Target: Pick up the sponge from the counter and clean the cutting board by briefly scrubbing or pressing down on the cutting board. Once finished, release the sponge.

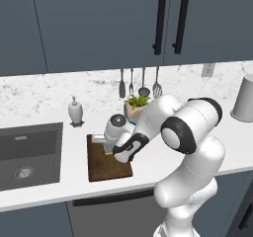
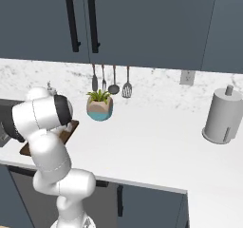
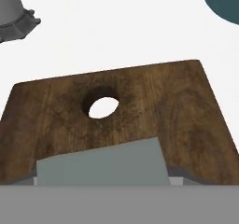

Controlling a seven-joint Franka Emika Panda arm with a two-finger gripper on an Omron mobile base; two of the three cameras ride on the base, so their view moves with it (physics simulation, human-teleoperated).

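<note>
Brown cutting board [image 3: 140, 106] shows its hole up close — sponge [image 3: 100, 164] below; claw's hold unclear.

base views: behind arm, left/right, facing counter [image 1: 59, 186] | hand view: close over cutting board [image 3: 186, 111]

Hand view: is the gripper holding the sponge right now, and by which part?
Cannot tell for sure. A grey-green slab, likely the sponge, sits low over the cutting board, but the fingers and the contact are hidden.
</note>
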